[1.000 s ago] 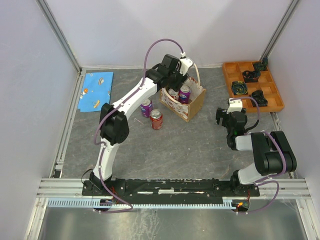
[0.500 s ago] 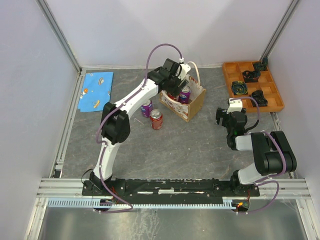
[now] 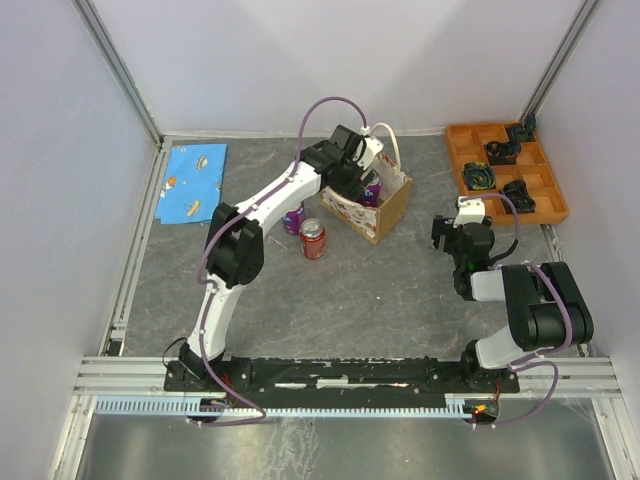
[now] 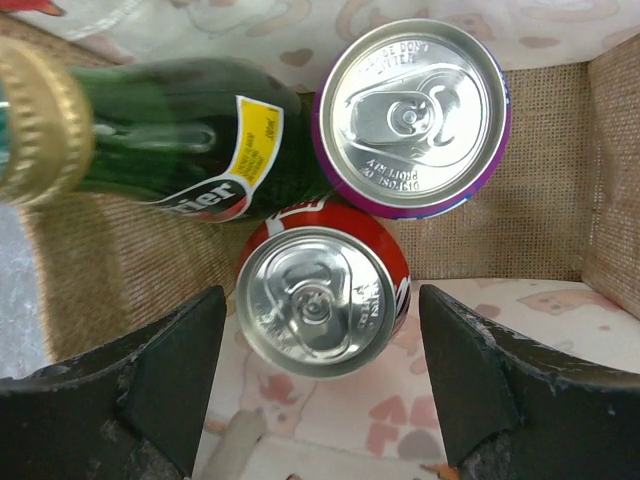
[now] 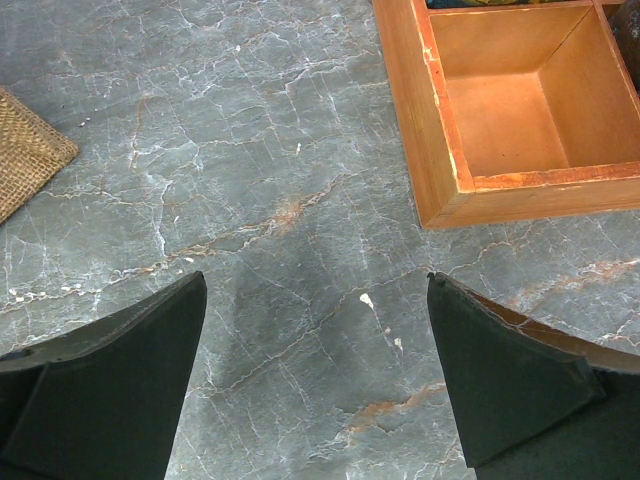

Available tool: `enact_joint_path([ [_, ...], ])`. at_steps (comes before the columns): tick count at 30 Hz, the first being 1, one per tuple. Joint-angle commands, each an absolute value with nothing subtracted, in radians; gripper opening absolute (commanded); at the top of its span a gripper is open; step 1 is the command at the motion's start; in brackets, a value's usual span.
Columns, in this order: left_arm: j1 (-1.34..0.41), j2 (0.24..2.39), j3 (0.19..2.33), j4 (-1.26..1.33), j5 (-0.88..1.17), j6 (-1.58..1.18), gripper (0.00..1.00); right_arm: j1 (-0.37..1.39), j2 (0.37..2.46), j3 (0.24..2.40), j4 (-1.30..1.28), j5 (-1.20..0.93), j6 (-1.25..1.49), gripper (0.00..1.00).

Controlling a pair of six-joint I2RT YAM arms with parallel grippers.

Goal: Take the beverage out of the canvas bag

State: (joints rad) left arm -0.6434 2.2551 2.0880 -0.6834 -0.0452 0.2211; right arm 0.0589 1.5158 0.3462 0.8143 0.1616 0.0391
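The tan canvas bag [image 3: 385, 208] with white handles stands at the table's back middle. My left gripper [image 3: 352, 178] hangs open over its mouth. In the left wrist view the open gripper [image 4: 322, 345] straddles an upright red can [image 4: 320, 300] from above without touching it. A purple can [image 4: 413, 118] stands beside it and a green bottle [image 4: 160, 140] with a gold cap lies tilted against the bag's burlap wall [image 4: 100, 270]. My right gripper [image 3: 452, 232] is open and empty, low over the stone table [image 5: 290, 270] at the right.
A purple can [image 3: 292, 215] and a red can [image 3: 313, 240] stand on the table left of the bag. An orange compartment tray [image 3: 505, 170] with dark objects sits at the back right; its corner shows in the right wrist view [image 5: 440, 180]. A blue cloth [image 3: 192, 180] lies at the back left.
My left gripper has moved a little right and down into the bag's mouth. The right arm has not moved.
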Motion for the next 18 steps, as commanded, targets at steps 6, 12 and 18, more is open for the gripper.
enact_joint_path([
  [6,-0.643,2.311,2.09,-0.685,-0.032,0.185,0.82,0.057,1.514,0.374,0.848,0.164,0.04,0.99],
  [12,-0.643,2.316,2.093,-0.682,-0.021,0.187,0.23,0.058,1.513,0.374,0.849,0.163,0.039,0.99],
  [18,-0.637,2.286,2.131,-0.694,-0.005,0.215,0.03,0.058,1.514,0.374,0.848,0.164,0.039,0.99],
])
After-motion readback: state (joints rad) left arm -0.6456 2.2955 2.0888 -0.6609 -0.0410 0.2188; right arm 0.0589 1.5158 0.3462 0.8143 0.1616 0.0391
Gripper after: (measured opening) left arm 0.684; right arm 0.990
